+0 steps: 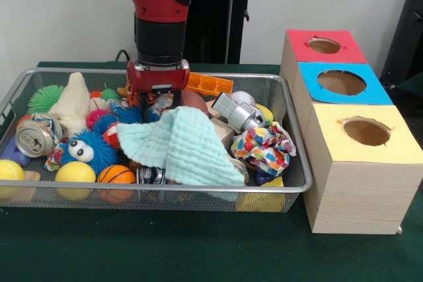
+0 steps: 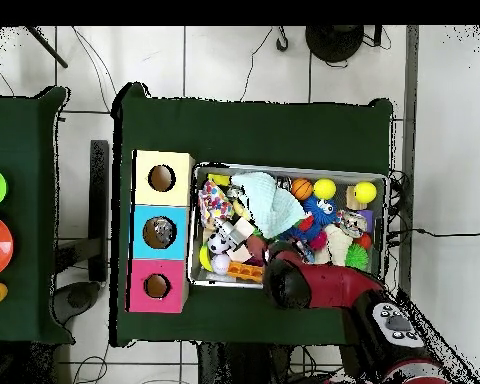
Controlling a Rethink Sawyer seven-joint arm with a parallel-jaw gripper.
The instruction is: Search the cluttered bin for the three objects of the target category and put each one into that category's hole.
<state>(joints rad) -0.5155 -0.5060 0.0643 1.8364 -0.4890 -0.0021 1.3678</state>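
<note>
The bin point(image 1: 291, 186) is silver wire mesh with a smooth, shiny metal rim. Inside it, a pale green cloth point(image 1: 182, 146) lies soft and crinkled (a waffle-like weave), well to the right of a dented metal can point(image 1: 36, 135). Right of the bin, the boxes point(image 1: 360, 193) show matt pale wood grain.

You see a table point(image 1: 132, 249) with a dark green cover. Two things stand directly on it — the silver wire-mesh bin point(image 1: 198, 193) and, just beside it at 3 o'clock in the front view, a row of three pale wooden boxes point(image 1: 360, 189) — their tops are red, blue and yellow.
</note>
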